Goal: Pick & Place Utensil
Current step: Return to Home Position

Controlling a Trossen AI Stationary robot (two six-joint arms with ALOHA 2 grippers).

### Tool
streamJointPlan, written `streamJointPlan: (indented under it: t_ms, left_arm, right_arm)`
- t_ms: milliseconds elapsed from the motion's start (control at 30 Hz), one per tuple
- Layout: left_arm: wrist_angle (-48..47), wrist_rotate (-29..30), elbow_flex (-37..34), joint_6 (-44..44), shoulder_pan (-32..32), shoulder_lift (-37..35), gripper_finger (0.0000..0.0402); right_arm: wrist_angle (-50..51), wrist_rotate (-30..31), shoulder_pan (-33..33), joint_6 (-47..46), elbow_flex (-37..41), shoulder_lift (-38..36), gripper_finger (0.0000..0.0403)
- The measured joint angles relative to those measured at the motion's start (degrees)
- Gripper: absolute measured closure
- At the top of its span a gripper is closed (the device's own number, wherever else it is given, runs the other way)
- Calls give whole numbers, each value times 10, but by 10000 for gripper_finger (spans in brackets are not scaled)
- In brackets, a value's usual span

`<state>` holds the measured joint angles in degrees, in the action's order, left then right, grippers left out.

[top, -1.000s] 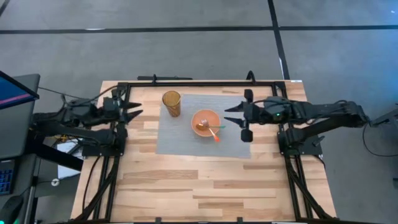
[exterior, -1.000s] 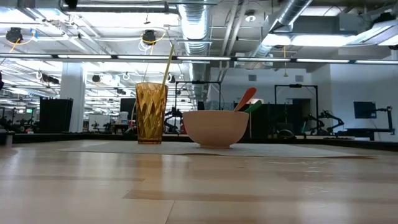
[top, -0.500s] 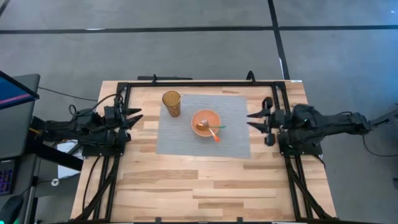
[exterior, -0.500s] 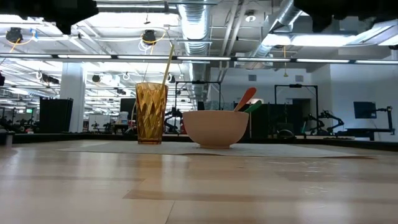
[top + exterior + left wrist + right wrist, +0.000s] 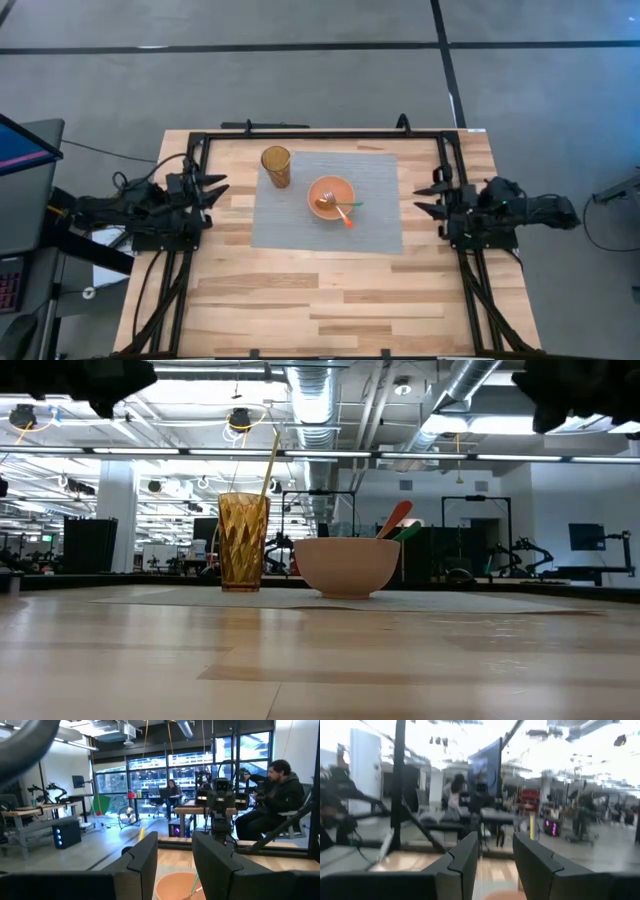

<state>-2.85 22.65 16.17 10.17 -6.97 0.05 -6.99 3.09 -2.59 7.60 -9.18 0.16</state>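
An orange bowl (image 5: pixel 331 194) stands on a grey placemat (image 5: pixel 300 225); in the low view the bowl (image 5: pixel 346 566) is right of an amber cup (image 5: pixel 243 542). A metal fork (image 5: pixel 325 201) lies in the bowl, and an orange handle (image 5: pixel 347 221) and a green handle (image 5: pixel 355 205) lean out over its right rim. The cup (image 5: pixel 276 165) holds a yellow straw. My left gripper (image 5: pixel 224 184) waits open at the table's left edge. My right gripper (image 5: pixel 417 199) is open near the right edge, well clear of the bowl. Each wrist view shows open fingers (image 5: pixel 145 862) (image 5: pixel 465 860).
A black frame (image 5: pixel 320 133) runs along the far, left and right sides of the wooden table (image 5: pixel 330 300). The near half of the table is bare wood. People sit at desks in the room beyond (image 5: pixel 280 795).
My right gripper has drawn back from beside the bowl toward the table's right edge, staying open. The bowl, utensils and cup have not moved.
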Motion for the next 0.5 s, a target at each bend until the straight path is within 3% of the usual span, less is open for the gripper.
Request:
streamJointPlan:
  t_ms: [300,500]
  left_arm:
    - [138,2,-97,1,1,0,278]
    - [175,3,-140,1,6,0,278]
  right_arm:
    - [13,-4,-5,-27,1,1,285]
    - [-58,-3,-11,-43,46,0,285]
